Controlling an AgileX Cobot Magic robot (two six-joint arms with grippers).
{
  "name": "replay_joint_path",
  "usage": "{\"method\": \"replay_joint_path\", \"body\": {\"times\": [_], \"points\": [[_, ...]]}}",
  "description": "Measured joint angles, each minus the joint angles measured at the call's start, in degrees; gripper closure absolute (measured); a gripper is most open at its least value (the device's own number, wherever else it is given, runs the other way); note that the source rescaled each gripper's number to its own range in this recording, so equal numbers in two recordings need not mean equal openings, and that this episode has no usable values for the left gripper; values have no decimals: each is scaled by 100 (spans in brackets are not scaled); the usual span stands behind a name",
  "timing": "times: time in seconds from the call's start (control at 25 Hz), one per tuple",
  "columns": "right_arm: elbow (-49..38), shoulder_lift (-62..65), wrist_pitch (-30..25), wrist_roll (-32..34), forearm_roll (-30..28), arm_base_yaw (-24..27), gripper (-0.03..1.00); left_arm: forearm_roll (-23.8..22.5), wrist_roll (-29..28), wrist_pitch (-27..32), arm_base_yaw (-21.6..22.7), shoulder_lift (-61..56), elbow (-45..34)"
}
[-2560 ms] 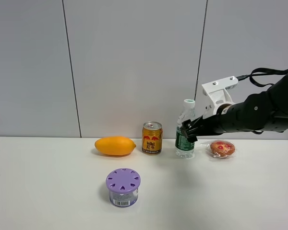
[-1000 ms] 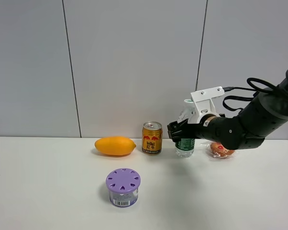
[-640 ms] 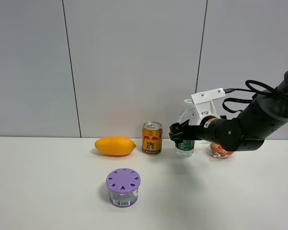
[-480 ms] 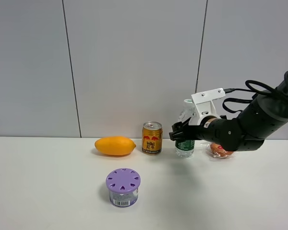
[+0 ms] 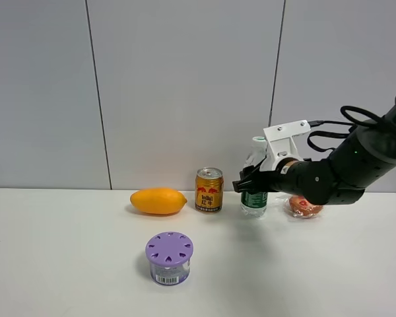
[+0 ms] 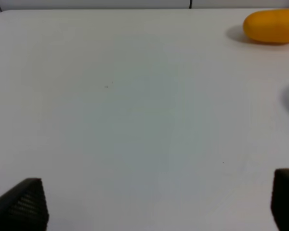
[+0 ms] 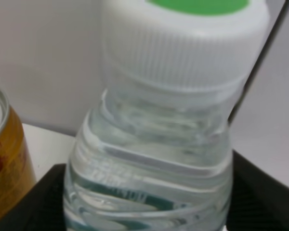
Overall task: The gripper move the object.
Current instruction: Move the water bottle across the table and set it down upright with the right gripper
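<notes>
The clear water bottle (image 5: 254, 202) with white cap and green label stands upright at the back of the white table (image 5: 66, 264). My right gripper (image 5: 249, 182), a black claw under a white bracket, reaches in from the right and is closed around the bottle's middle. In the right wrist view the bottle (image 7: 154, 159) fills the frame, with a black finger (image 7: 33, 202) tight against each side. My left gripper (image 6: 154, 211) is open and empty above bare table; only its two fingertips (image 6: 19, 207) show.
A gold drink can (image 5: 209, 190) stands just left of the bottle and shows in the right wrist view (image 7: 5, 159). A yellow mango (image 5: 158, 201) lies further left. A purple-lidded tub (image 5: 169, 257) sits nearer the front. A round wrapped snack (image 5: 305, 207) lies right of the bottle.
My right gripper has moved left and closed around the bottle's middle. The bottle has stayed in place.
</notes>
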State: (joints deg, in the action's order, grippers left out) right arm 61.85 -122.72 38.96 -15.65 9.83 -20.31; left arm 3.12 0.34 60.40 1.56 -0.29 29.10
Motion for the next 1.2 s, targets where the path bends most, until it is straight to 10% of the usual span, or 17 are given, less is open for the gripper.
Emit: {"method": "replay_joint_path", "body": {"times": [0.44,0.84,1.2], "points": [[-1,2039,-2360,-5,-53,-178,97,0,-34,0,0,0,0],[387,2737,-2921,-417,-426,-1677,97,0,0,0,0,0,0],[2588,1146,-4484,-541,-166,-2879,97,0,-34,0,0,0,0]]}}
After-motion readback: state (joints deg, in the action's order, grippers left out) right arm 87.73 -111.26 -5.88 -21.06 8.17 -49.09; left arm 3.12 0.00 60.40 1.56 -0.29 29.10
